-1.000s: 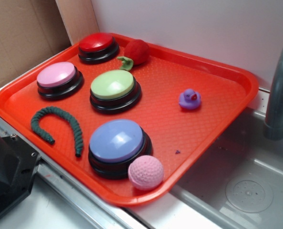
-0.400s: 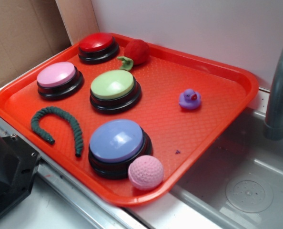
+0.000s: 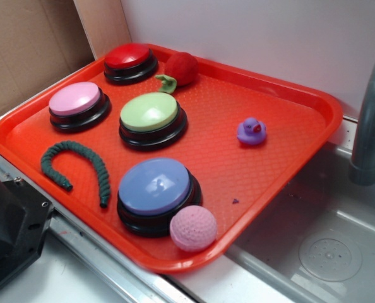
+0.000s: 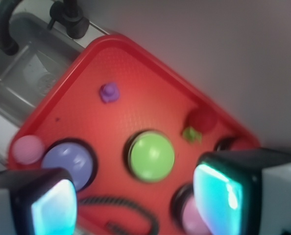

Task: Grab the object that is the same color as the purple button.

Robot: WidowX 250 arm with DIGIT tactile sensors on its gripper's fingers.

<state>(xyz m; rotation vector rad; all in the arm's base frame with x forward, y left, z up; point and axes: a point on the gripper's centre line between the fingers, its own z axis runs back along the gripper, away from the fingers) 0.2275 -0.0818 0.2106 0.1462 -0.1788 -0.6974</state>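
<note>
- One purple duck (image 3: 251, 131) stands alone on bare tray floor, well right of the green button (image 3: 150, 113), nothing touching it.
- I see the red tray (image 3: 314, 101) rim just beyond the duck.
- Purple button (image 3: 154, 187) sits near the front rim, pink ball (image 3: 193, 228) touching it.
- My gripper (image 4: 135, 196) hangs wide open above the tray, fingers (image 4: 219, 193) holding nothing.

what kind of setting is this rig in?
Probably a toy kitchen or sink-counter setup: a grey faucet over a sink basin with a drain, an orange tray beside it, and cardboard backing. The gripper hangs open above the tray.
</note>
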